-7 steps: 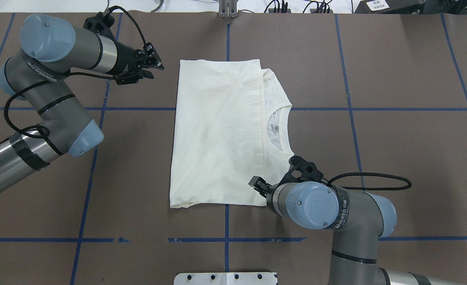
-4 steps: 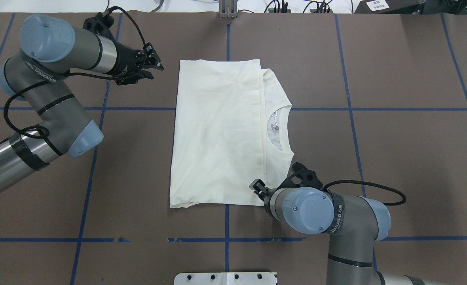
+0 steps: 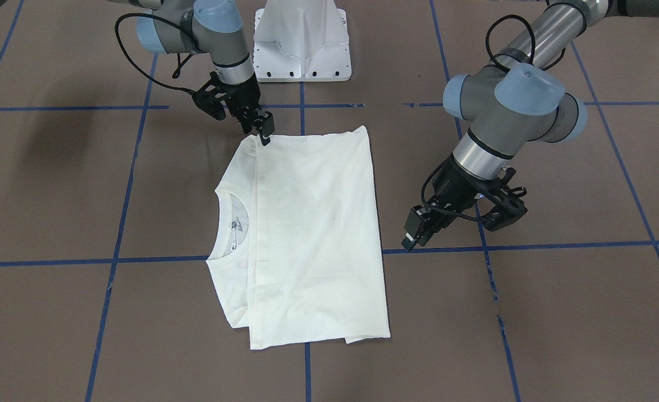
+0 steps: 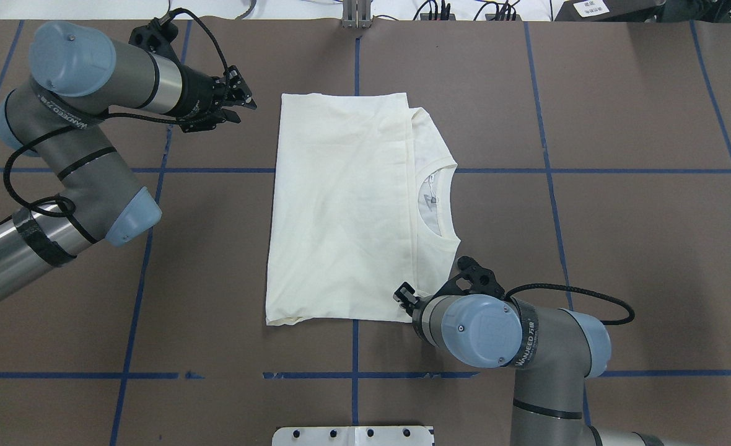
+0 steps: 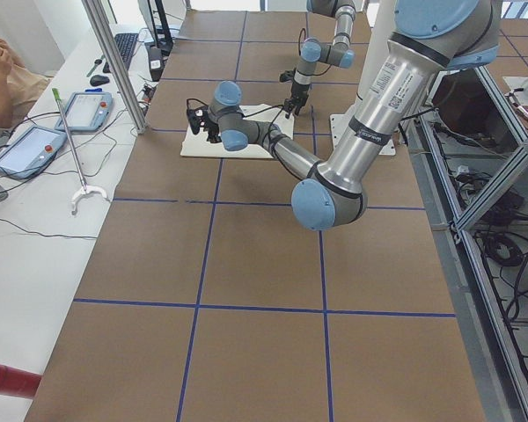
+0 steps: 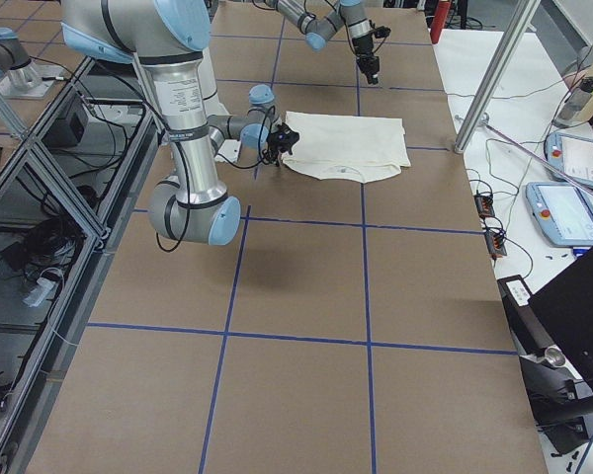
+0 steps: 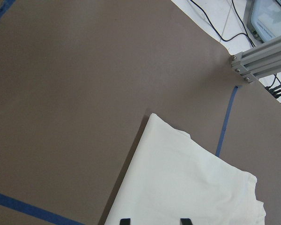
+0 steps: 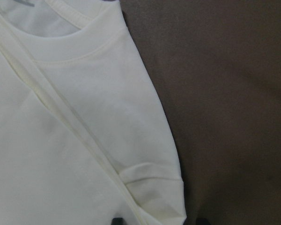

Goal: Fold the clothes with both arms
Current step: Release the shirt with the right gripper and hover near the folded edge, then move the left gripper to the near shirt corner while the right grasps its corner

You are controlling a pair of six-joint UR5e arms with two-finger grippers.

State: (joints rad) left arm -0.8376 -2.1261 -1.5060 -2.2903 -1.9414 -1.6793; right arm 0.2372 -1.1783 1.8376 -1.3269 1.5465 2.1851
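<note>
**Item:** shirt (image 4: pixel 341 204), cream, lying flat in the middle of the tabletop (image 4: pixel 588 217), partly folded, collar toward the robot's right.

**Handling (judged):** light, limp, no stiffness. It will sag and crease, so it is best taken at the corners, both arms lifting together.

**Right gripper** (image 4: pixel 402 293): jaws moderately apart, straddling the shoulder corner nearest the robot, clamping nothing.

**Left gripper** (image 4: pixel 245 110): jaws partly apart, empty, hovering beside the far left corner without touching it.

Overhead and front cams face each other across the shirt (image 4: pixel 341 204); wrist cams look close past fingertips (image 7: pixel 125 221) at its corners.
</note>
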